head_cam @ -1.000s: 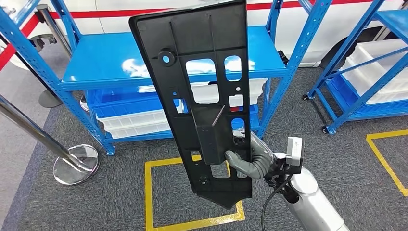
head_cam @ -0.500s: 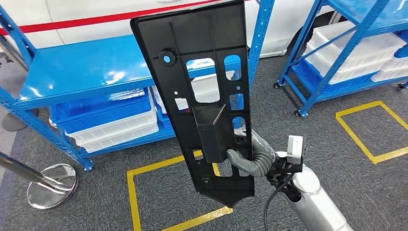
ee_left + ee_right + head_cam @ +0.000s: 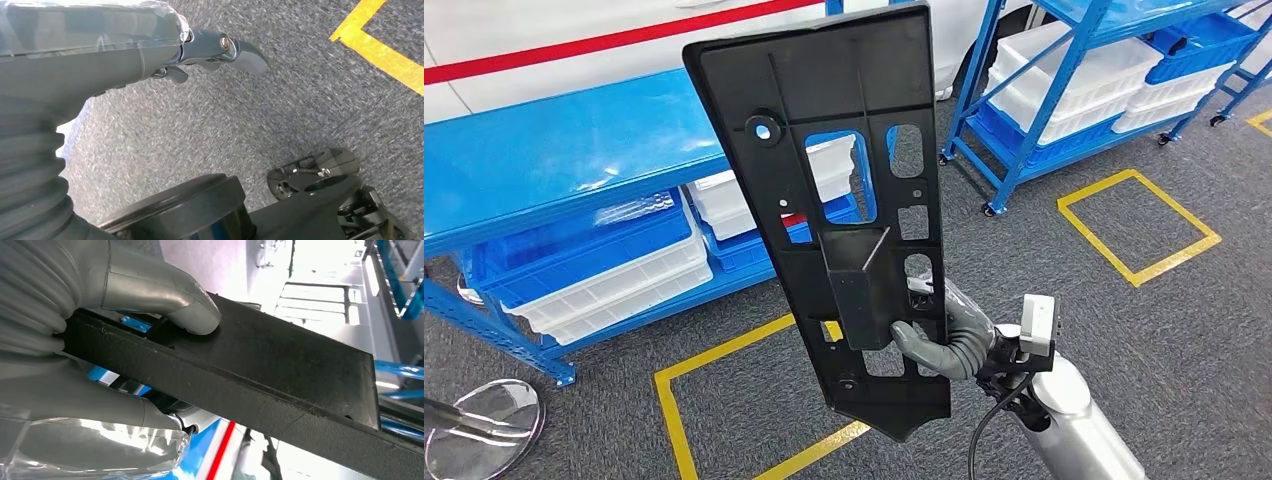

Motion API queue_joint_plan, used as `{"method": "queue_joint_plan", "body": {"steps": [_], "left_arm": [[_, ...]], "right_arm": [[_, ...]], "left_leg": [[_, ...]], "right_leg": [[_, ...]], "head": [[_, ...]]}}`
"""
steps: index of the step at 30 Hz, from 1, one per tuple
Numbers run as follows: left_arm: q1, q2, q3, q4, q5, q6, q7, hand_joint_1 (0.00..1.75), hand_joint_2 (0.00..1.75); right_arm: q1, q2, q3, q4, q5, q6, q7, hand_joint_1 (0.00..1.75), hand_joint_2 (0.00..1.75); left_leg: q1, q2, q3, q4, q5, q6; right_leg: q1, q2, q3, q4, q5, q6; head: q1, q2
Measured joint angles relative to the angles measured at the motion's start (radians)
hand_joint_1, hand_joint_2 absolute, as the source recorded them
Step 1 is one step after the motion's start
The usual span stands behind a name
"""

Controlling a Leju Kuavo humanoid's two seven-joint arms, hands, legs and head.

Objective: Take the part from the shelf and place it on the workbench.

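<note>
A long black plastic panel (image 3: 834,170) with several cut-out windows stands upright in front of me in the head view. My right hand (image 3: 944,335) grips it near its lower end, thumb on the near face. In the right wrist view the same panel (image 3: 280,370) runs across as a dark slab, clamped between the thumb (image 3: 165,300) and the fingers below. My left hand (image 3: 220,50) hangs above grey carpet with nothing in it, fingers loosely extended.
A blue shelf rack (image 3: 554,150) with white and blue bins (image 3: 614,275) stands at the left. A second blue rack (image 3: 1064,90) with white bins is at the upper right. Yellow floor squares (image 3: 1139,225) mark the grey carpet. A chrome post base (image 3: 479,425) sits at lower left.
The whole view has swung to the right: the shelf rack and the post base have slid leftward, and the second rack has come further in. The panel stays held the same way in my right hand.
</note>
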Motion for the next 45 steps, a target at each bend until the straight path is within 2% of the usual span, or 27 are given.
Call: {"method": "queue_joint_plan", "body": {"steps": [2, 4, 6, 9, 10, 11, 13, 15, 17, 19, 21, 23, 25, 26, 27, 28, 30, 31, 32, 34, 35, 37, 39, 41, 42, 43, 45], "left_arm": [[-0.001, 0.001, 0.0, 0.0, 0.002, -0.001, 0.0, 0.0, 1.75], [-0.002, 0.001, 0.0, 0.0, 0.004, -0.001, -0.001, 0.0, 1.75], [-0.003, 0.002, 0.0, 0.0, 0.007, -0.001, -0.001, 0.0, 1.75], [-0.008, 0.003, 0.001, 0.0, 0.012, -0.001, -0.004, 0.0, 1.75], [-0.011, 0.003, 0.001, 0.0, 0.013, -0.001, -0.005, 0.0, 1.75], [-0.014, 0.003, 0.001, 0.0, 0.014, 0.0, -0.005, 0.0, 1.75], [-0.014, 0.003, 0.001, 0.0, 0.014, 0.001, 0.0, 0.0, 1.75], [-0.01, 0.005, 0.001, 0.0, 0.014, 0.002, 0.007, 0.0, 1.75], [-0.009, 0.007, 0.001, 0.0, 0.013, 0.002, 0.011, 0.0, 1.75], [-0.011, 0.005, 0.001, 0.0, 0.01, 0.001, 0.012, 0.0, 1.75], [-0.014, 0.004, 0.001, 0.001, 0.007, -0.001, 0.012, 0.0, 1.75], [-0.012, 0.003, 0.001, 0.001, 0.007, -0.004, 0.012, 0.0, 1.75], [-0.009, 0.004, 0.001, 0.001, 0.011, -0.005, 0.012, 0.0, 1.75], [-0.009, 0.004, 0.001, 0.001, 0.013, -0.004, 0.012, 0.0, 1.75], [-0.008, 0.005, 0.002, 0.001, 0.016, -0.004, 0.011, 0.0, 1.75], [-0.008, 0.005, 0.002, 0.001, 0.019, -0.004, 0.01, 0.0, 1.75], [-0.007, 0.005, 0.002, 0.001, 0.024, -0.002, 0.008, 0.0, 1.75], [-0.006, 0.005, 0.002, 0.001, 0.025, -0.001, 0.006, 0.0, 1.75], [-0.005, 0.006, 0.002, 0.001, 0.025, -0.001, 0.005, 0.0, 1.75], [-0.004, 0.006, 0.003, 0.001, 0.025, 0.001, 0.003, 0.0, 1.75], [-0.005, 0.006, 0.003, 0.001, 0.024, 0.001, 0.002, 0.0, 1.75], [-0.006, 0.006, 0.003, 0.001, 0.023, 0.002, 0.002, 0.0, 1.75], [-0.009, 0.006, 0.003, 0.001, 0.022, 0.002, 0.0, 0.0, 1.75], [-0.015, 0.006, 0.003, 0.001, 0.021, 0.001, 0.0, 0.0, 1.75], [-0.017, 0.006, 0.003, 0.001, 0.02, 0.001, 0.001, 0.0, 1.75], [-0.016, 0.006, 0.003, 0.001, 0.019, 0.0, 0.002, 0.0, 1.75], [-0.011, 0.006, 0.003, 0.001, 0.016, 0.0, 0.005, 0.0, 1.75]], "right_arm": [[-0.003, 0.0, -0.001, -0.007, 0.001, 0.001, 0.0, 1.71, 1.75], [-0.006, 0.0, -0.002, -0.011, 0.001, 0.003, 0.001, 1.71, 1.75], [-0.011, 0.0, -0.002, -0.014, 0.001, 0.004, 0.001, 1.71, 1.75], [-0.019, -0.001, -0.001, -0.015, 0.001, 0.005, 0.001, 1.71, 1.75], [-0.019, -0.001, 0.0, -0.014, 0.001, 0.006, 0.001, 1.71, 1.75], [-0.02, -0.001, 0.0, -0.013, 0.001, 0.006, 0.001, 1.71, 1.75], [-0.025, -0.001, 0.0, -0.01, 0.001, 0.008, 0.001, 1.71, 1.75], [-0.035, -0.001, 0.0, -0.008, 0.0, 0.01, 0.001, 1.71, 1.75], [-0.045, -0.003, -0.001, -0.005, -0.002, 0.01, 0.001, 1.71, 1.75], [-0.048, -0.003, -0.004, -0.001, -0.004, 0.01, 0.0, 1.71, 1.75], [-0.049, -0.002, -0.011, 0.0, -0.006, 0.009, -0.002, 1.71, 1.75], [-0.052, 0.0, -0.016, 0.002, -0.008, 0.009, -0.003, 1.71, 1.75], [-0.052, 0.0, -0.017, 0.004, -0.01, 0.012, -0.003, 1.71, 1.75], [-0.052, 0.0, -0.017, 0.006, -0.013, 0.014, -0.003, 1.71, 1.75], [-0.052, 0.0, -0.017, 0.009, -0.016, 0.016, -0.003, 1.71, 1.75], [-0.053, 0.0, -0.017, 0.011, -0.02, 0.019, -0.003, 1.71, 1.75], [-0.06, 0.0, -0.017, 0.017, -0.027, 0.022, -0.004, 1.71, 1.75], [-0.065, 0.0, -0.017, 0.02, -0.029, 0.024, -0.004, 1.71, 1.75], [-0.069, 0.0, -0.017, 0.023, -0.032, 0.025, -0.005, 1.71, 1.75], [-0.074, 0.0, -0.017, 0.03, -0.035, 0.027, -0.006, 1.71, 1.75], [-0.075, 0.0, -0.018, 0.032, -0.036, 0.029, -0.007, 1.71, 1.75], [-0.078, -0.001, -0.019, 0.036, -0.038, 0.031, -0.007, 1.71, 1.75], [-0.081, -0.002, -0.019, 0.037, -0.039, 0.033, -0.008, 1.71, 1.75], [-0.08, -0.002, -0.019, 0.039, -0.039, 0.033, -0.008, 1.71, 1.75], [-0.079, -0.002, -0.019, 0.04, -0.039, 0.033, -0.008, 1.71, 1.75], [-0.078, -0.002, -0.019, 0.041, -0.04, 0.033, -0.008, 1.71, 1.75], [-0.078, -0.002, -0.019, 0.041, -0.041, 0.033, -0.008, 1.71, 1.75]], "left_leg": [[-0.004, 0.013, -0.001, 0.003, -0.004, -0.011], [-0.005, 0.026, 0.003, 0.002, -0.005, -0.023], [-0.002, 0.005, -0.004, 0.026, -0.028, -0.034], [-0.001, -0.046, -0.08, 0.198, -0.122, -0.038], [-0.001, -0.051, -0.106, 0.256, -0.141, -0.037], [-0.002, -0.054, -0.118, 0.284, -0.14, -0.034], [-0.004, -0.062, -0.09, 0.224, -0.083, -0.024], [-0.003, -0.109, -0.038, 0.099, -0.022, -0.012], [-0.003, -0.15, -0.015, 0.032, -0.006, -0.007], [-0.004, -0.14, -0.012, 0.017, -0.004, -0.002], [0.0, -0.116, -0.009, 0.006, 0.006, 0.01], [0.002, -0.089, -0.008, -0.001, 0.012, 0.017], [0.002, -0.063, -0.012, -0.001, 0.013, 0.017], [0.002, -0.05, -0.013, 0.0, 0.013, 0.017], [0.002, -0.037, -0.013, 0.0, 0.012, 0.016], [0.002, -0.025, -0.012, 0.0, 0.011, 0.014], [-0.001, -0.005, -0.009, 0.002, 0.006, 0.007], [-0.004, 0.004, -0.009, 0.003, 0.004, 0.001], [-0.006, 0.013, -0.008, 0.003, 0.002, -0.005], [-0.007, 0.03, -0.006, 0.003, -0.001, -0.016], [-0.005, 0.026, -0.005, 0.006, -0.007, -0.023], [-0.002, -0.01, -0.023, 0.056, -0.044, -0.033], [-0.001, -0.048, -0.079, 0.181, -0.11, -0.036], [-0.002, -0.055, -0.128, 0.29, -0.144, -0.035], [-0.002, -0.055, -0.13, 0.295, -0.132, -0.033], [-0.002, -0.059, -0.115, 0.259, -0.1, -0.029], [-0.001, -0.096, -0.059, 0.127, -0.026, -0.018]], "right_leg": [[0.009, -0.014, 0.018, -0.042, 0.0, -0.017], [0.01, 0.005, 0.012, -0.042, 0.003, -0.031], [0.007, 0.022, 0.012, -0.048, 0.008, -0.044], [0.009, 0.045, 0.008, -0.051, 0.015, -0.057], [0.012, 0.054, 0.006, -0.049, 0.016, -0.059], [0.014, 0.065, 0.005, -0.048, 0.016, -0.06], [0.018, 0.089, 0.004, -0.043, 0.017, -0.06], [0.019, 0.113, 0.0, -0.038, 0.019, -0.057], [0.014, 0.134, -0.014, -0.034, 0.027, -0.045], [0.008, 0.154, -0.025, -0.035, 0.037, -0.029], [0.011, 0.127, -0.035, -0.02, 0.025, -0.02], [0.011, 0.076, -0.076, 0.068, -0.028, -0.014], [0.005, 0.056, -0.133, 0.195, -0.082, -0.007], [0.002, 0.053, -0.147, 0.23, -0.09, -0.004], [0.0, 0.049, -0.14, 0.226, -0.078, -0.002], [-0.002, 0.042, -0.112, 0.181, -0.051, -0.002], [0.003, 0.006, -0.031, 0.038, -0.001, -0.008], [0.008, -0.009, -0.005, -0.012, 0.01, -0.015], [0.013, -0.018, 0.007, -0.038, 0.01, -0.023], [0.018, -0.004, 0.003, -0.042, 0.008, -0.037], [0.016, 0.005, 0.003, -0.045, 0.01, -0.043], [0.013, 0.023, 0.004, -0.05, 0.014, -0.056], [0.014, 0.039, 0.003, -0.051, 0.015, -0.065], [0.018, 0.059, 0.003, -0.049, 0.015, -0.068], [0.019, 0.071, 0.003, -0.047, 0.015, -0.069], [0.02, 0.085, 0.003, -0.045, 0.015, -0.069], [0.021, 0.111, 0.002, -0.041, 0.016, -0.067]], "head": [[0.0, 0.0], [0.0, 0.0], [0.0, 0.0], [0.0, 0.0], [0.0, 0.0], [0.0, 0.0], [0.0, 0.0], [0.0, 0.0], [0.0, 0.0], [0.0, 0.0], [0.0, 0.0], [0.001, 0.0], [0.001, 0.0], [0.001, 0.0], [0.001, 0.0], [0.001, 0.0], [0.001, 0.0], [0.001, 0.0], [0.001, 0.0], [0.001, 0.0], [0.001, 0.0], [0.001, 0.0], [0.001, 0.0], [0.001, 0.0], [0.001, 0.0], [0.001, 0.0], [0.001, 0.0]]}}
